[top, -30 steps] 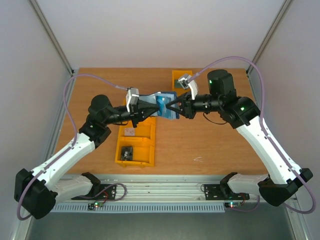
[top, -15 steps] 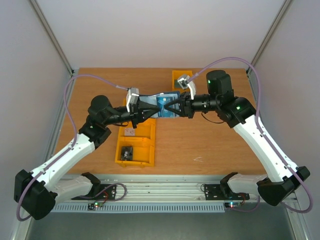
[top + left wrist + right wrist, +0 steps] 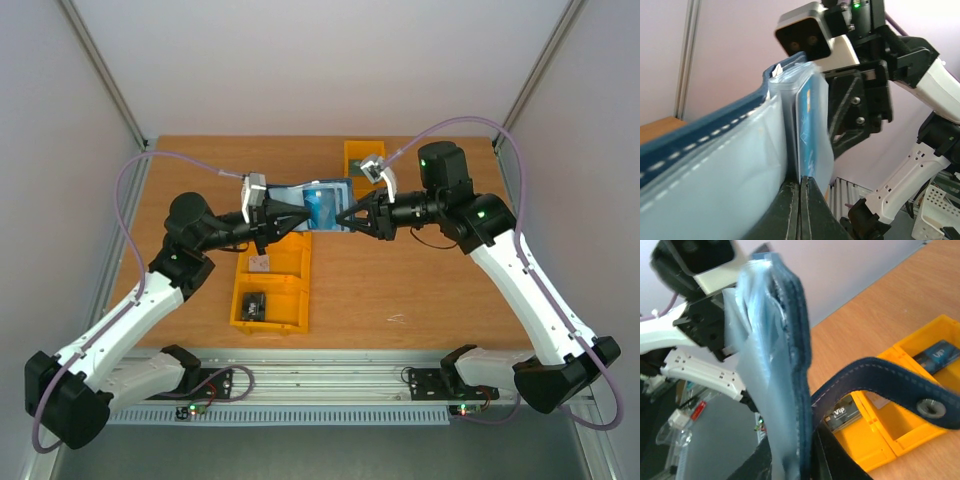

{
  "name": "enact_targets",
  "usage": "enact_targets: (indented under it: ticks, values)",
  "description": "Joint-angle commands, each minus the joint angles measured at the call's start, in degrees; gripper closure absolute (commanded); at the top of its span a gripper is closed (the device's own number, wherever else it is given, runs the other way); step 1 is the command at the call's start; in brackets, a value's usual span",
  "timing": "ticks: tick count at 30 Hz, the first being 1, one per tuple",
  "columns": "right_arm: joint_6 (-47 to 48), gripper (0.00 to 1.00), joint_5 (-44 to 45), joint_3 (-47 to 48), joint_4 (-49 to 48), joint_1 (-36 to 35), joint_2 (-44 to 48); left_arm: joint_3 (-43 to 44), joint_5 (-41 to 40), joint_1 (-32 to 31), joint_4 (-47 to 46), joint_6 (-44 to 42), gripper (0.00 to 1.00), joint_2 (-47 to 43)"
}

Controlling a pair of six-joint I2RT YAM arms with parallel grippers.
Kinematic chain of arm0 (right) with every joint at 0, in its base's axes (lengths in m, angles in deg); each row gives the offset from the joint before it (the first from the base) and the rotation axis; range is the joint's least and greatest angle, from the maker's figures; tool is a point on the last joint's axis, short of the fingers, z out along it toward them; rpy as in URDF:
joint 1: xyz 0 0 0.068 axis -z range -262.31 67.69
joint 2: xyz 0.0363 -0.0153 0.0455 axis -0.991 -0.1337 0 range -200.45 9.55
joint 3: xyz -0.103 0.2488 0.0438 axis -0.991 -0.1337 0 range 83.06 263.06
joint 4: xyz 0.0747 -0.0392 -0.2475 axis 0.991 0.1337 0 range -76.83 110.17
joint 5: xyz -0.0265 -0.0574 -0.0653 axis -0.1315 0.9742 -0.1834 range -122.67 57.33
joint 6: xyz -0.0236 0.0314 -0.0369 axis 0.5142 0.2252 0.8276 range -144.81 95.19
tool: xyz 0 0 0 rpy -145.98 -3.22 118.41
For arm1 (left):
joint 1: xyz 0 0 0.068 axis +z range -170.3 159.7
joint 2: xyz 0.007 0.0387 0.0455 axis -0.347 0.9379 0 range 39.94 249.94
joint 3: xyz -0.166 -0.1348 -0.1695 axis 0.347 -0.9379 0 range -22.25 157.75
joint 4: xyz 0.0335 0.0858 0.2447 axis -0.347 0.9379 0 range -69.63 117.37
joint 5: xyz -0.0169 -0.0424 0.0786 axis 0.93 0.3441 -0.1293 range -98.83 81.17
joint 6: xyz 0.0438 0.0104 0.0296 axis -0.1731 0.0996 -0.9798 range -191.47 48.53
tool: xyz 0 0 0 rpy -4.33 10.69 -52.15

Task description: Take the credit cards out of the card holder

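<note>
Your left tool (image 3: 300,217) pinches the blue card and your right tool (image 3: 343,219) one end of the wallet (image 3: 322,199), its length spanning between them, card (image 3: 808,117) not out yet.

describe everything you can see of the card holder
The card holder is a navy bifold with pale stitching and clear, light-blue pockets, one showing a blue card. It hangs opened above the table, pinched at its edge by the right gripper, the left gripper pinching the blue card. A strap with a metal snap curves free.
</note>
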Motion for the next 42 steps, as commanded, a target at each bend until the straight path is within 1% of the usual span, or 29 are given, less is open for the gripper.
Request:
enact_targets:
  ticks: [1,2,3,15,21,25,27,29,31,33,36,39,42]
  values:
    - [1.05,0.95,-2.15,1.47,1.98,0.37,0.77,-0.69,0.55,0.53,-3.18,-0.26,1.00,-1.49]
    - [1.23,0.98,-1.94,1.62,2.12,0.44,0.77,-0.71,0.60,0.62,-3.08,-0.26,1.00,-1.50]
    - [1.41,0.99,-1.73,1.68,2.29,0.70,0.85,-0.72,0.62,0.71,-2.92,-0.33,1.00,-1.59]
    - [3.05,0.99,-0.99,2.03,7.21,6.27,3.23,-2.02,0.91,2.05,1.01,-2.28,1.00,-3.84]
    - [2.29,0.99,-1.27,1.78,6.75,6.72,3.27,-1.69,2.35,2.05,1.01,-2.45,1.00,-3.76]
    - [2.02,0.99,-1.27,2.03,6.62,6.72,2.75,-1.62,1.84,2.05,1.17,-2.20,1.00,-3.88]
    - [1.57,0.99,1.32,2.07,7.15,7.20,2.57,-1.60,0.30,2.05,2.14,-2.44,1.00,-4.20]
    - [0.52,0.99,5.17,2.33,9.82,9.19,1.27,-1.60,-2.92,2.13,3.42,-2.62,1.00,-4.63]
    - [-1.48,0.99,9.04,1.49,12.49,12.38,-0.24,-1.42,-7.38,2.16,5.80,-3.25,1.00,-5.15]
    - [-4.17,0.99,10.07,-0.74,13.66,15.82,-1.51,-1.42,-12.57,2.15,8.26,-4.58,1.00,-5.70]
    - [-5.38,0.99,14.04,-3.22,16.81,17.16,-4.44,-1.79,-17.53,2.14,10.94,-6.95,1.00,-6.63]
    - [-7.51,0.99,13.46,-6.94,16.54,17.18,-7.72,-2.22,-19.39,2.14,12.74,-8.48,1.00,-7.28]
    - [-11.10,0.99,10.34,-12.24,11.55,17.18,-10.61,-3.30,-20.17,2.14,13.13,-8.21,1.00,-7.69]
